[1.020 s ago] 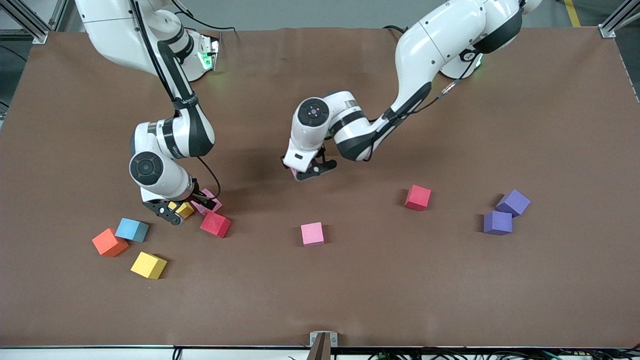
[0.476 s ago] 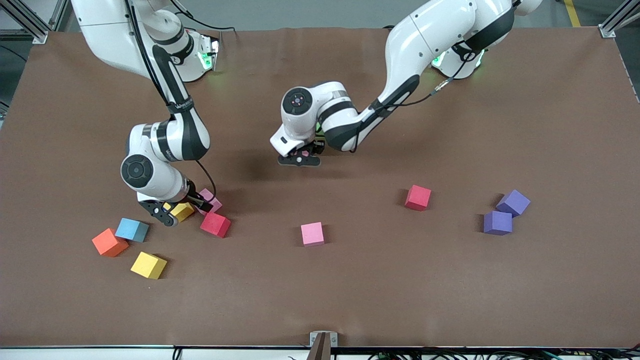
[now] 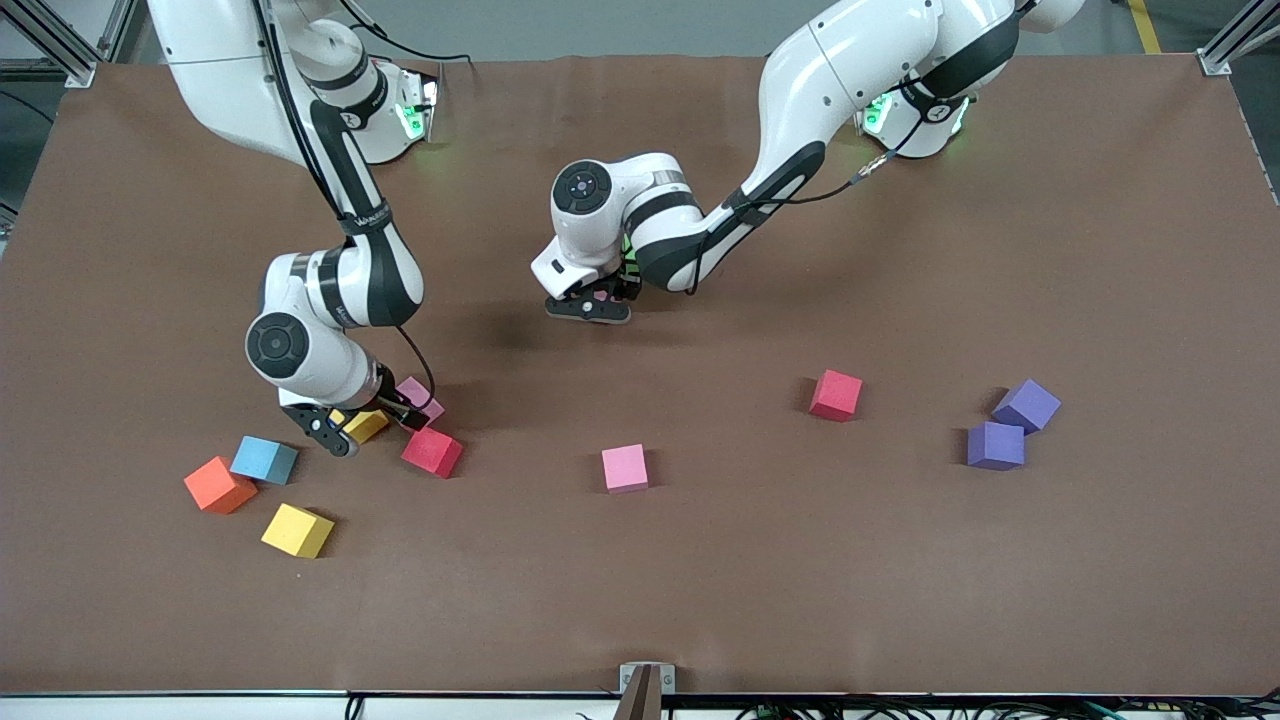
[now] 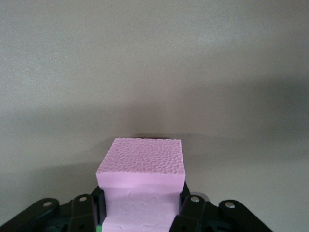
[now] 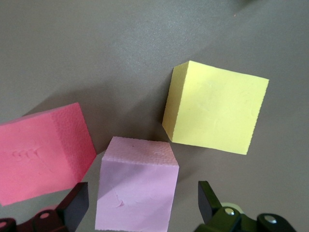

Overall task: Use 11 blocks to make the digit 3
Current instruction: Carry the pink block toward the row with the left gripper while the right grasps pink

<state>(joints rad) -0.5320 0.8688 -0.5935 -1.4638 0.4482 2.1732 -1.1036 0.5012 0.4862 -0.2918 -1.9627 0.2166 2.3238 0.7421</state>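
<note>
My left gripper point(image 3: 590, 303) is shut on a pink block point(image 4: 142, 176) over the bare middle of the table; that pink block point(image 3: 600, 296) barely shows under the hand. My right gripper point(image 3: 368, 418) is open and low over a cluster of blocks at the right arm's end. Its fingers point(image 5: 75, 208) stand on either side of another pink block point(image 5: 136, 188) with gaps on both sides. A yellow block point(image 5: 215, 108) and a red block point(image 5: 41, 154) lie right beside it. The digit 3 is not in view.
Loose blocks lie nearer the front camera: light blue point(image 3: 265, 459), orange point(image 3: 219, 485), yellow point(image 3: 297, 530), pink point(image 3: 625, 468), red point(image 3: 836, 395) and two purple point(image 3: 1026, 405) point(image 3: 996, 446) toward the left arm's end.
My left gripper has carried its pink block away from the front camera. The right gripper has shifted only slightly over the cluster.
</note>
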